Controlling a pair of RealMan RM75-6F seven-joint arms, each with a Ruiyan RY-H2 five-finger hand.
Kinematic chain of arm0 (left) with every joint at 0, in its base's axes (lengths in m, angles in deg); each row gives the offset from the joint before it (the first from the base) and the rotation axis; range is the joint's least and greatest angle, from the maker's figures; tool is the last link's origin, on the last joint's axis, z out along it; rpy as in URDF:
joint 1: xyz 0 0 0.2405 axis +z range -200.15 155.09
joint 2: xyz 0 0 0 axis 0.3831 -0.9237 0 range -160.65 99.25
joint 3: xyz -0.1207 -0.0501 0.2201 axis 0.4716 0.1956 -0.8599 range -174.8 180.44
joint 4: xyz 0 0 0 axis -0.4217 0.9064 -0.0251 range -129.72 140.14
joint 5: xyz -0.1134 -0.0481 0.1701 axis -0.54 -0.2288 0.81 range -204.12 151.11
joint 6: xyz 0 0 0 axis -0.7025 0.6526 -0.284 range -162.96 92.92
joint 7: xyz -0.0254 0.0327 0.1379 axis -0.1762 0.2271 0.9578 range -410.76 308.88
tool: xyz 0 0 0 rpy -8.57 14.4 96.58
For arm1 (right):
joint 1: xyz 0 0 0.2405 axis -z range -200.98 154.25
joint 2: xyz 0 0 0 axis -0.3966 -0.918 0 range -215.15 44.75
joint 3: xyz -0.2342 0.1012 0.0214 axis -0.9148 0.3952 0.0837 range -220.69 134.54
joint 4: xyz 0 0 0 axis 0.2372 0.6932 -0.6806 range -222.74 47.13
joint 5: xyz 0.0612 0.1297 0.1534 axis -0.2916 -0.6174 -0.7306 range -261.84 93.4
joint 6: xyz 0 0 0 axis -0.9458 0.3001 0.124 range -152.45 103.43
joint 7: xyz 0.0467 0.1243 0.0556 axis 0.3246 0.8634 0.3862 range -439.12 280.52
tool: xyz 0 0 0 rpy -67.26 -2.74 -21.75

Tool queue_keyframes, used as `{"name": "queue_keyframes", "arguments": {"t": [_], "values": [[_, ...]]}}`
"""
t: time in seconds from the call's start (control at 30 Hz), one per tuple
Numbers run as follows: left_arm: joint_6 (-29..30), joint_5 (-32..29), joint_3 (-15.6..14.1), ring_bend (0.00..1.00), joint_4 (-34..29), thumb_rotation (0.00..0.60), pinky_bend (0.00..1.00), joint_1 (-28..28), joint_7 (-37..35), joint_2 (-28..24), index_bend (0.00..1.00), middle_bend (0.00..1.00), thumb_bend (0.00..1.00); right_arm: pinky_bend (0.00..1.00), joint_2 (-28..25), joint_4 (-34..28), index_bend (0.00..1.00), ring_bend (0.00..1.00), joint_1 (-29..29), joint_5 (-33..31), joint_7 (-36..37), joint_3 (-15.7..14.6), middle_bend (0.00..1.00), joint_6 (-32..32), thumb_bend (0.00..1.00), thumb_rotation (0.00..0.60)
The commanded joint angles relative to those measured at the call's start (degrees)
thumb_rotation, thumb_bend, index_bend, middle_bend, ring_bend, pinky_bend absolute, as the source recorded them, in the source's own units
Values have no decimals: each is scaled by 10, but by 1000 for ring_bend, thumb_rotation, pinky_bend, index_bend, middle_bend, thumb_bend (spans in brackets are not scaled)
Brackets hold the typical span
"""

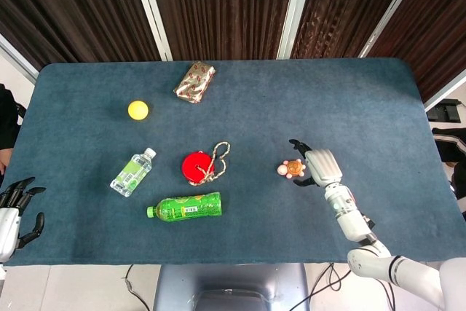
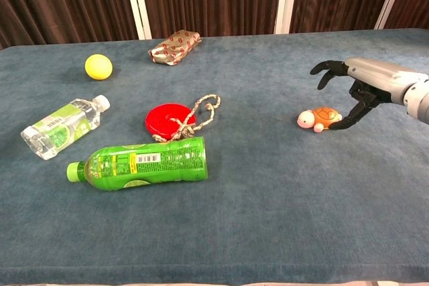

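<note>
On the right side of the blue counter (image 1: 349, 100) lies a small toy turtle (image 2: 320, 118) with an orange shell and a pink head, its head pointing toward the middle of the counter. The right robot hand (image 2: 348, 92) hangs just beside and above it with its fingers spread wide; one dark fingertip reaches down to the shell's rear edge, though whether it touches cannot be told from either view, and the other fingers arch over the toy without closing on it. In the head view the same right robot hand (image 1: 314, 167) sits directly to the right of the turtle, holding nothing. The left robot hand (image 1: 16, 205) rests at the near left corner of the counter, seen only in the head view, its fingers apart and empty, well apart from everything else. Toward the left half of the counter lie a green bottle (image 2: 139, 162) on its side near the front edge, a clear water bottle (image 2: 62, 126) with a green label beside it, and a red disc (image 2: 169, 119) with a looped rope (image 2: 201, 110) lying across and beyond it. Farther back sit a yellow ball (image 2: 98, 66) and a wrapped packet (image 2: 175, 46) in patterned foil.
</note>
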Motion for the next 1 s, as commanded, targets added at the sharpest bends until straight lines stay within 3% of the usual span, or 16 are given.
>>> {"name": "queue_keyframes", "arguments": {"t": [0.03,0.3,0.47,0.57,0.7,0.87,1.0], "values": [[-1,0,0,115,0,600,231,0,-1,0,268,119,489,1000,8,8,353,1000,-2,-7,-7,4,351,2,110,600],[-2,-1,0,117,0,600,232,0,-4,-2,270,119,488,1000,33,39,432,1000,-14,-25,-13,7,368,29,130,600],[-3,-2,1,117,0,600,231,0,-6,-2,271,119,488,1000,46,58,587,1000,-15,-13,-4,5,483,18,269,600],[-2,-1,0,117,0,600,231,0,-6,-2,272,119,487,1000,53,70,728,1000,-14,-6,-1,4,594,9,400,600],[-4,-5,3,117,0,600,231,-2,-5,-1,274,120,487,1000,58,81,801,1000,-13,-7,-6,4,651,6,490,600],[-1,-4,1,118,-1,600,231,1,-6,-2,277,119,487,1000,57,83,846,1000,-11,-5,-5,2,691,7,926,600],[-2,-5,1,119,-1,600,233,1,-5,-2,280,119,488,1000,61,89,875,1000,-8,10,3,-2,731,-11,999,600]]}}
